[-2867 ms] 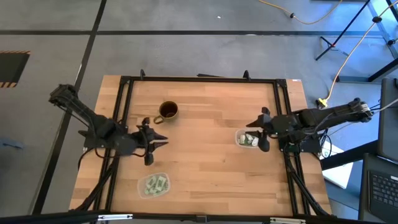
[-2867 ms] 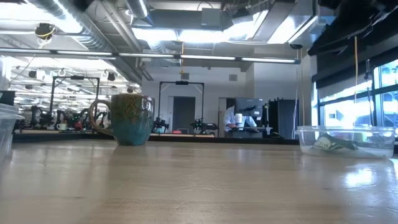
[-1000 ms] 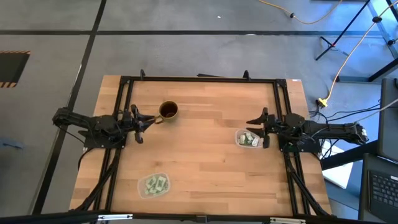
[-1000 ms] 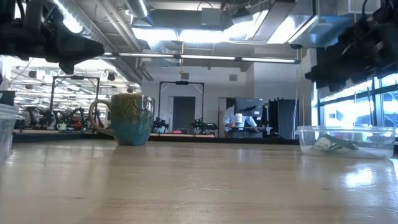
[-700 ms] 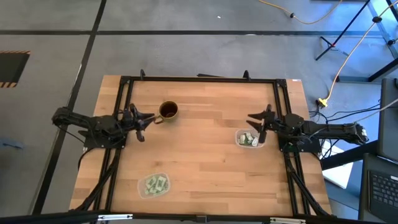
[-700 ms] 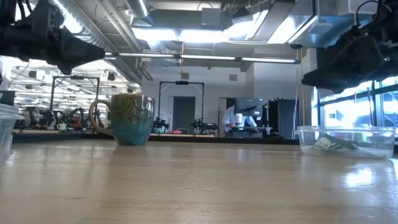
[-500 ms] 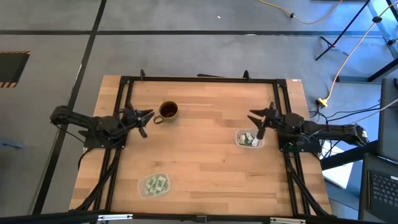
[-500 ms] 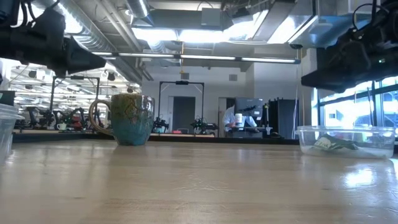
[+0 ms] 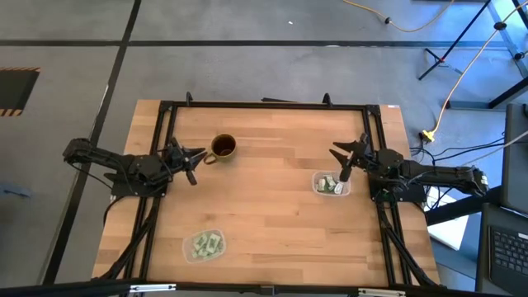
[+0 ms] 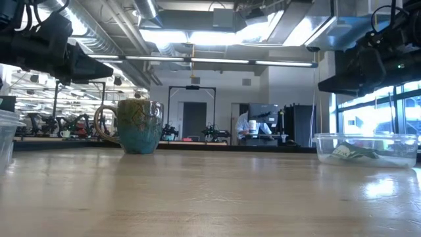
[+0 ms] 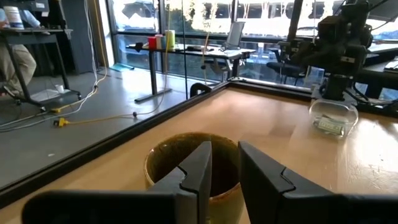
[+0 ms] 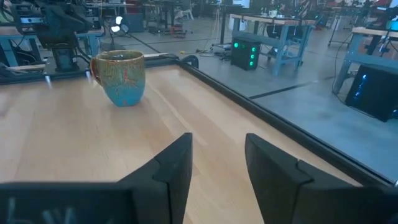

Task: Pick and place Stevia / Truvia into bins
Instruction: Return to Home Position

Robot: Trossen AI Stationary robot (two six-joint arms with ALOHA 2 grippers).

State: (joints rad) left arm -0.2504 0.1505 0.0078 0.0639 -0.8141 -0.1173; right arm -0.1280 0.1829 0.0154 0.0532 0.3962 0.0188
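1. Grey workshop floor surrounded the pale wooden desk (image 9: 272,206) with its black rail frame, and the low view looked across it into a long lit hall.
2. The small flat green-and-white paper sachets lay in two shallow clear plastic bins with rounded corners. One heap (image 9: 206,244) was in the bin (image 9: 188,250) near the front edge on the left half. The other heap (image 9: 330,185) was in the bin (image 9: 317,186) at the right side. We saw none loose on the desk.
3. We judged each sachet very light, thin and limp. Its paper would crease or tear easily, and it would likely slide on the wood rather than lift. We would pinch one gently across its short width, at an edge standing clear of the heap.
4. We counted two bins, one teal and brown glazed mug (image 9: 223,147) and two arms. The sachets overlapped, so we could not count them in either bin.
5. The left arm (image 9: 132,165) lay folded at the desk's left edge, its jaws slightly parted and empty, just beside the mug. The right arm (image 9: 412,173) lay at the right edge, its jaws apart and empty, raised above the desk just beside the right bin.
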